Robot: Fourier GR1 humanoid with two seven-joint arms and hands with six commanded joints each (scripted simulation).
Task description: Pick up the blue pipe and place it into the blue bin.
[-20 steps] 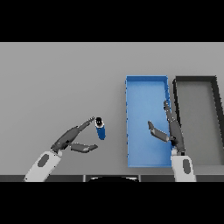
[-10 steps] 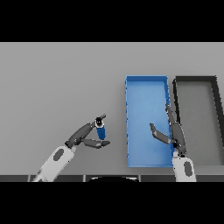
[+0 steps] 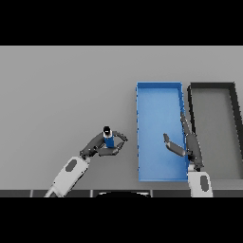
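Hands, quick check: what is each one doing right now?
Left hand: fingers and thumb curled round the blue pipe on the table.
Right hand: open, holding nothing, over the blue bin.

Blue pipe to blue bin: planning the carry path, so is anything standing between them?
Only bare table lies between the blue pipe, held in the left hand, and the blue bin. The right hand hovers over the bin's right side.

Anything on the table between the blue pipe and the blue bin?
No. The head view shows only bare grey table between the blue pipe, held by the left hand, and the blue bin.
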